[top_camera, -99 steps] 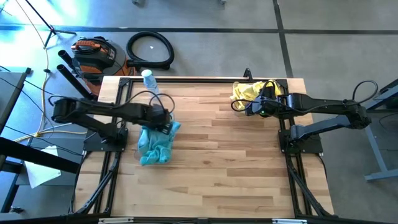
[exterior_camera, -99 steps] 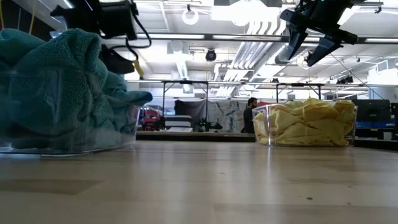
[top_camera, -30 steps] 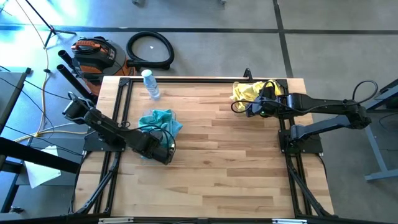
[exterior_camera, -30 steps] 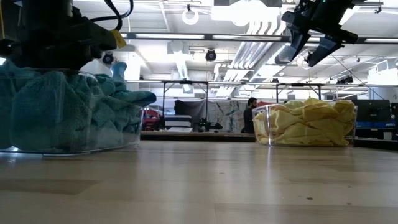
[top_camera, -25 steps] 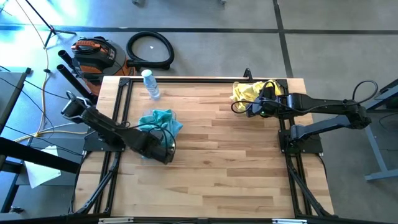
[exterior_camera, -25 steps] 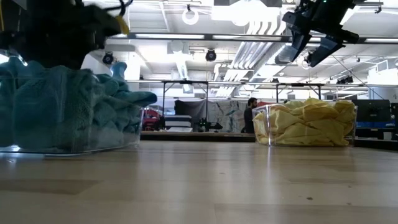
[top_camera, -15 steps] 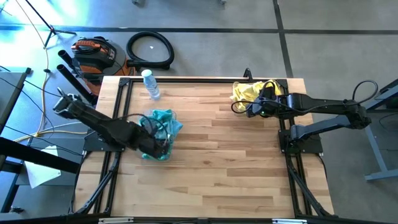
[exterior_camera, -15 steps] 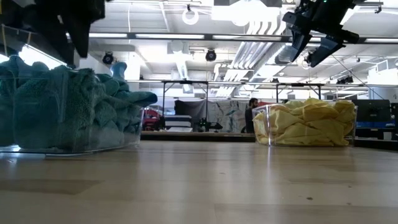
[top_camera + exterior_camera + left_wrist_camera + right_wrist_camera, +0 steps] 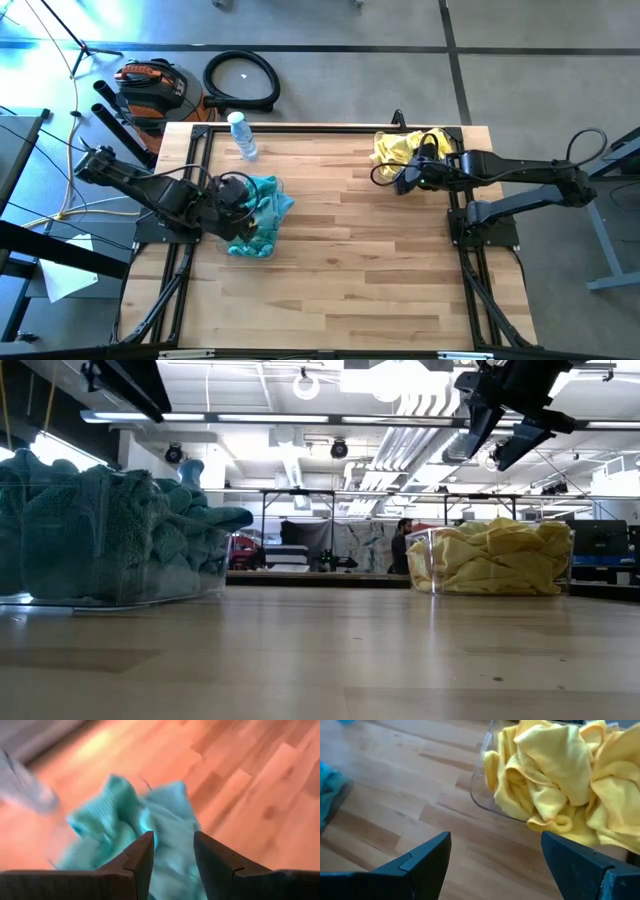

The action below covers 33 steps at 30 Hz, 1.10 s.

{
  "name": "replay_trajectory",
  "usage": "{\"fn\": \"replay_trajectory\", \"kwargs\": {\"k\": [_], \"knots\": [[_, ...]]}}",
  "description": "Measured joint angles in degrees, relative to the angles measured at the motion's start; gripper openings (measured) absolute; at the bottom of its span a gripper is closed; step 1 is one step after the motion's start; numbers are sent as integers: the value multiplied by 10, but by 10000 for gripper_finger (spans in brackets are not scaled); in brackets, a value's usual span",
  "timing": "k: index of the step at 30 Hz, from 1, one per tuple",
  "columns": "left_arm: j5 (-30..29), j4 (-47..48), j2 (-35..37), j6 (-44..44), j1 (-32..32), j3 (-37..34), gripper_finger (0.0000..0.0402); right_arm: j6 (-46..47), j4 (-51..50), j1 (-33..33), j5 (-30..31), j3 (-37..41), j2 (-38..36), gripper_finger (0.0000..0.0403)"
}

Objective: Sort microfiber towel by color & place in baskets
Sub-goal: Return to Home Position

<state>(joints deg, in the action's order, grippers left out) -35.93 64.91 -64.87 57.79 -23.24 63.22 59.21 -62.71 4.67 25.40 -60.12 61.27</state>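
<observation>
Near the water bottle, the teal cloths are judged soft, light, best pinched at a raised fold; left fingers are slightly parted, right fingers widely spread.

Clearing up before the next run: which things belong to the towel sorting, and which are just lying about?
Job: teal towels, yellow towels, left clear bin, right clear bin.
Lying about: water bottle, black hose, orange vacuum.

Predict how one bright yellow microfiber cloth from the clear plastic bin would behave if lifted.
Probably floppy: the yellow cloths lie crumpled in soft folds. Likely light, since they pile loosely past the clear bin rim. Textured weave suggests easy grip.
</observation>
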Motion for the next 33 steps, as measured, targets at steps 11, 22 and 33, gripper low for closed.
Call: {"fn": "replay_trajectory", "kwargs": {"k": [11,22,33], "knots": [[-42,-14,25,-218,40,-29,10,-3,22,-16,29,0,68,307],[13,-235,238,-481,44,-180,1,-27,68,-17,-30,0,131,307],[105,-392,478,-611,45,-362,0,-42,161,-17,-34,0,134,307]]}}
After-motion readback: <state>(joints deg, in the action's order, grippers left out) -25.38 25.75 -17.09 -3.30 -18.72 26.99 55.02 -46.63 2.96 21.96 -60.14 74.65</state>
